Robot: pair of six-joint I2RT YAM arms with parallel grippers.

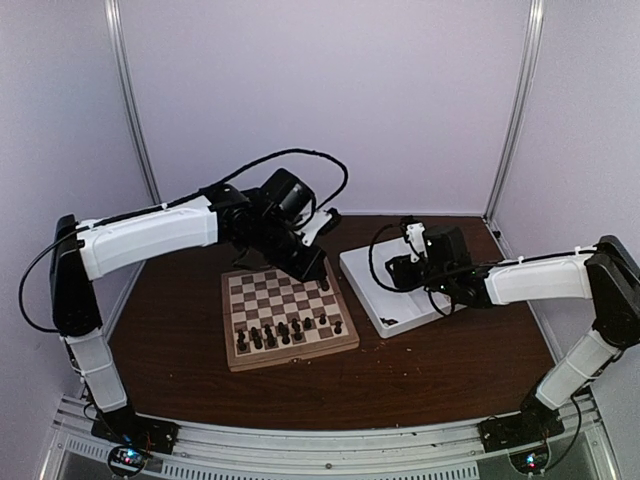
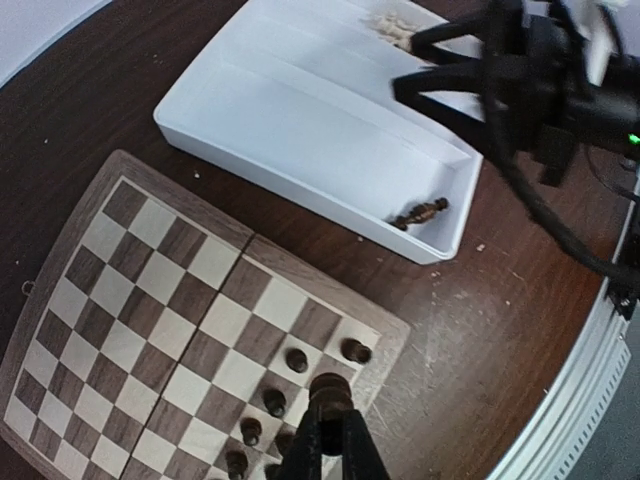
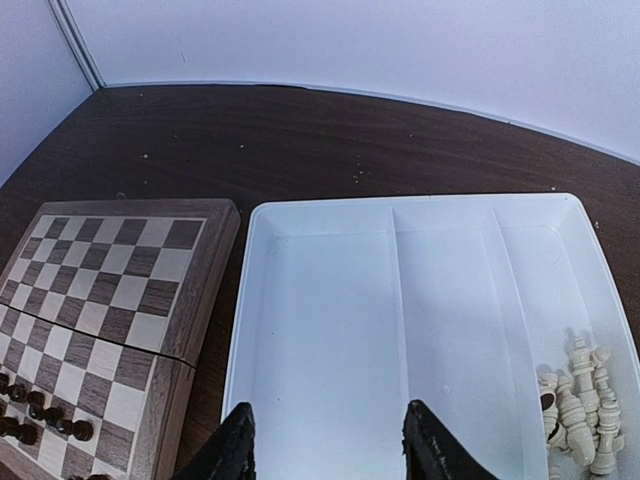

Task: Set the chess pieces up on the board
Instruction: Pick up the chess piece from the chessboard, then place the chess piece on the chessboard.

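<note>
The board (image 1: 283, 297) lies left of centre, with several dark brown chess pieces (image 1: 285, 333) standing in its two near rows. My left gripper (image 1: 322, 276) hovers over the board's right edge, shut on one dark piece (image 2: 331, 393) held upright between its fingers (image 2: 300, 445). Other dark pieces (image 2: 297, 360) stand on squares just below it. One dark piece (image 2: 420, 213) lies on its side in the white tray (image 2: 300, 110). My right gripper (image 3: 330, 455) is open and empty over the tray's left compartment (image 3: 330, 330).
Pale cream pieces (image 3: 580, 405) lie heaped in the tray's right compartment. The board (image 3: 110, 270) sits just left of the tray. My right arm (image 2: 540, 70) and its cables hang over the tray's far end. White walls enclose the table on three sides.
</note>
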